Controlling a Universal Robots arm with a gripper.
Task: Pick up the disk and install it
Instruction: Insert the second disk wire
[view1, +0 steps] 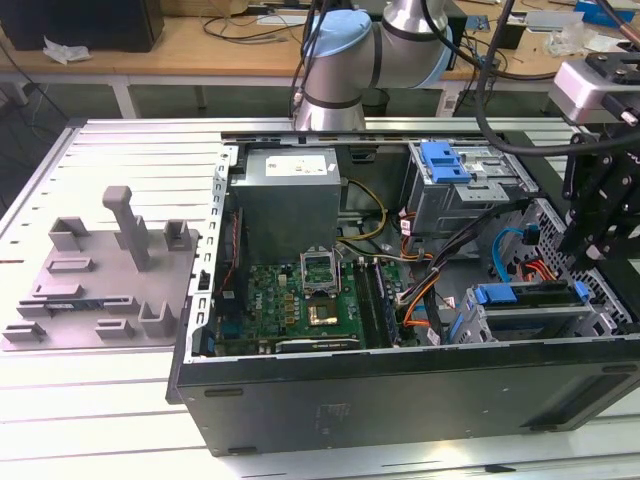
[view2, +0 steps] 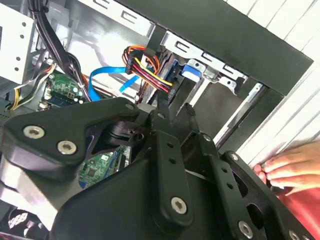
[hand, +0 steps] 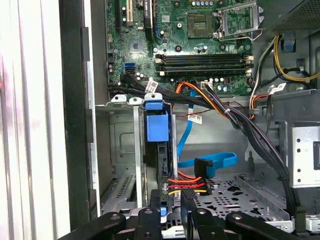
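While I hang over the open computer case (view1: 400, 385), my gripper (hand: 172, 212) sits low at the drive cage (hand: 125, 150) near the case's front wall, on the exterior view's right. Its black fingers (hand: 155, 210) stand close to the disk (hand: 161, 165), which stands on edge in the cage with its blue caddy tab (hand: 156, 125) facing the first wrist view; I am not clenched on it, but whether I am flanking it I cannot tell, though the tips show at the bottom of the frame. A bundle of red, orange and yellow power wires (hand: 187, 185) ends in a black plug just beside the disk, and a flat blue data cable (hand: 212, 161) loops near it. Beyond the cage lies the green motherboard (hand: 190, 35) with its empty processor socket (hand: 240, 17). In the second wrist view a person's hand (view2: 292, 167) rests on the ribbed bench (view1: 120, 160) just outside the case wall. On the exterior view's left, the grey fixture plate (view1: 95, 285) with its upright posts lies on the bench, well apart from me.
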